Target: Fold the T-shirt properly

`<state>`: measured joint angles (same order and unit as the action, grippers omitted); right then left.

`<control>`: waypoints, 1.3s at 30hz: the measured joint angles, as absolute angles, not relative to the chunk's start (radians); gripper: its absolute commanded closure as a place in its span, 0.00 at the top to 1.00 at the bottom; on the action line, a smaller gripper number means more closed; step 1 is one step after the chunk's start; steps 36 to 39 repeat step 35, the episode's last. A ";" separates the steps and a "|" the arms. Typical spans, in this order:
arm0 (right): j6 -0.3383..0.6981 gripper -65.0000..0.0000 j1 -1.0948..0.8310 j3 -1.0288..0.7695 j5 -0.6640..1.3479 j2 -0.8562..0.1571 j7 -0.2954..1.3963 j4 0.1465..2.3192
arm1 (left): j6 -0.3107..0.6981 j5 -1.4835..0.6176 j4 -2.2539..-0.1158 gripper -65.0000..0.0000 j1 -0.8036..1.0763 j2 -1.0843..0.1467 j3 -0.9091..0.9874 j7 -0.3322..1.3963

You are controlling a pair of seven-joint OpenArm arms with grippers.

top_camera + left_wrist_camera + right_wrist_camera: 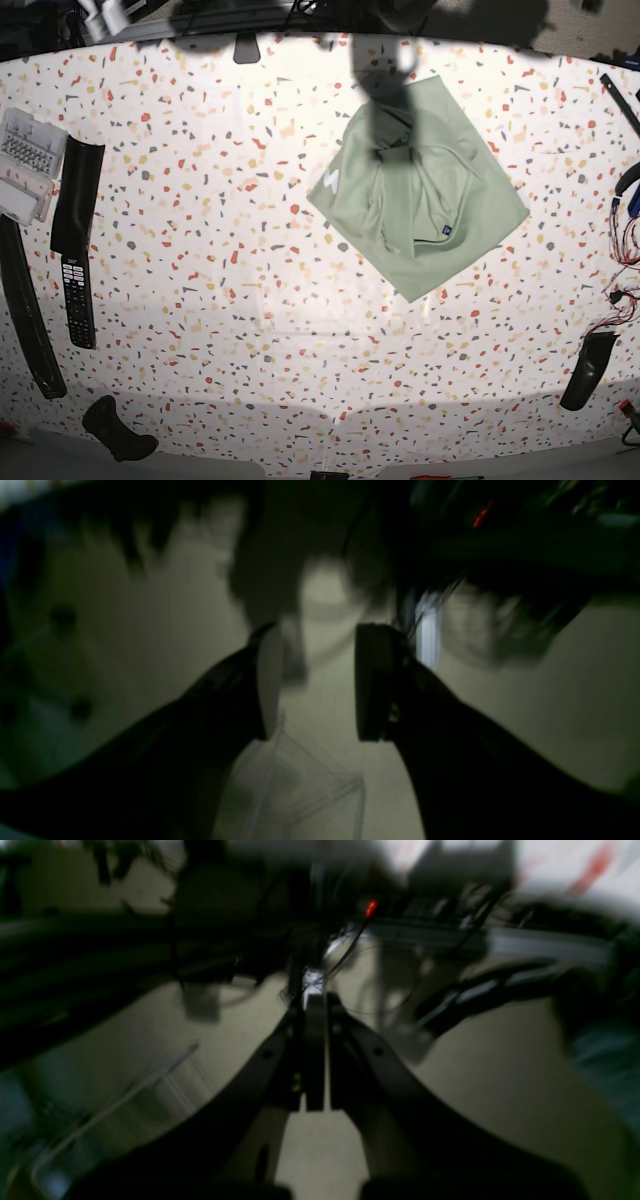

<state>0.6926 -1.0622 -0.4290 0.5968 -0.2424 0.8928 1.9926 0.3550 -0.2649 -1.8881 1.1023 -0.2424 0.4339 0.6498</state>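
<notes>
T-shirt [420, 215] lies loosely bunched, unfolded, upper right on your bench [220, 300]; folding remains. Left pincer [317, 680] spread and empty; right pincer [315, 1055] pressed together, empty

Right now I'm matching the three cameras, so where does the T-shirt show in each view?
Base: the T-shirt lies crumpled right of centre, toward the top edge.
Left wrist: too blurred and dark to tell it apart.
Right wrist: the same; not identifiable.
Shared landmark: none sure; a small red light shows in both wrist views only.
</notes>
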 measured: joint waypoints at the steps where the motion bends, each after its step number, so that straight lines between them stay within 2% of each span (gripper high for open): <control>1: 0.693 0.00 -1.060 -0.378 0.568 -0.247 0.839 1.926 | 0.373 -0.257 -1.793 0.33 1.069 -0.242 0.435 0.620; 4: 0.694 0.00 -1.031 -0.222 0.556 -0.299 0.685 1.702 | 0.424 -0.272 -1.514 0.33 0.923 -0.241 0.432 0.575; 8: 0.692 0.00 -0.871 -0.041 0.472 -0.356 0.591 1.376 | 0.466 -0.250 -1.151 0.33 0.730 -0.240 0.433 0.487; 12: 0.691 0.00 -0.666 0.062 0.418 -0.358 0.480 1.052 | 0.456 -0.085 -0.814 0.33 0.570 -0.236 0.436 0.231; 15: 0.679 0.00 -0.530 0.120 0.421 -0.349 0.264 0.834 | 0.429 -0.017 -0.603 0.33 0.428 -0.234 0.438 0.236; 18: 0.626 0.00 -0.409 0.167 0.414 -0.332 0.135 0.659 | 0.439 -0.020 -0.456 0.33 0.333 -0.233 0.438 0.206; 23: 0.526 0.00 -0.254 0.194 0.364 -0.310 0.095 0.453 | 0.435 -0.017 -0.392 0.33 0.283 -0.229 0.438 0.248; 39: 0.546 0.00 -0.214 0.195 0.366 -0.316 0.111 0.417 | 0.430 -0.017 -0.429 0.33 0.291 -0.217 0.438 0.239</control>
